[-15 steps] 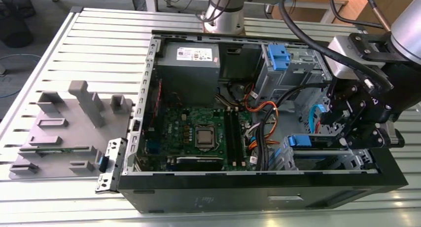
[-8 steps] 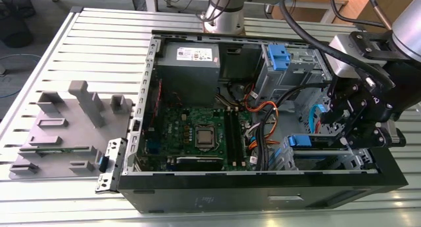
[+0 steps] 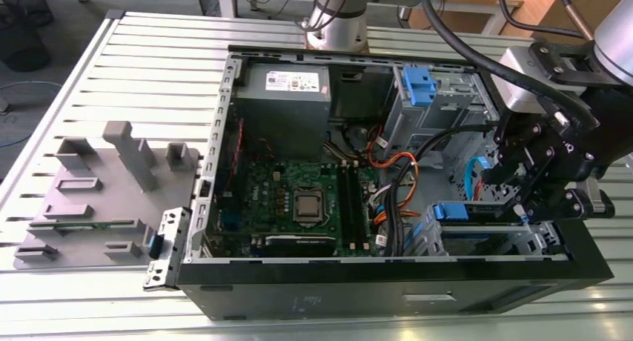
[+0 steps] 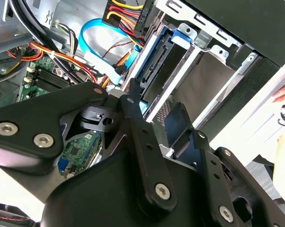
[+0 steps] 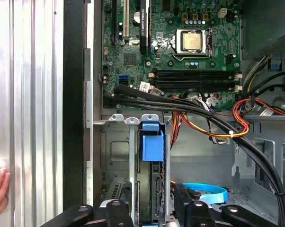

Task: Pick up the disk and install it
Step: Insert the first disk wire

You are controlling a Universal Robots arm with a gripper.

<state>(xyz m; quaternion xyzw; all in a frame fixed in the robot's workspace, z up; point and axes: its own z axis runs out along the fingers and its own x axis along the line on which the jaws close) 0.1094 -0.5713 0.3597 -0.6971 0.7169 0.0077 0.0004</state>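
The first wrist view showed the disk (image 5: pixel 152 142) standing on edge inside the drive bay (image 5: pixel 115 151), its blue bracket tab at the bay's mouth. The gripper (image 5: pixel 153 210) sat astride it over the bay, though whether it clasped the disk or stood free of it could not be told. The install step looked nearly done; seating the disk fully would likely call for a straight push along the bay, clear of the cables (image 5: pixel 213 125) beside it.
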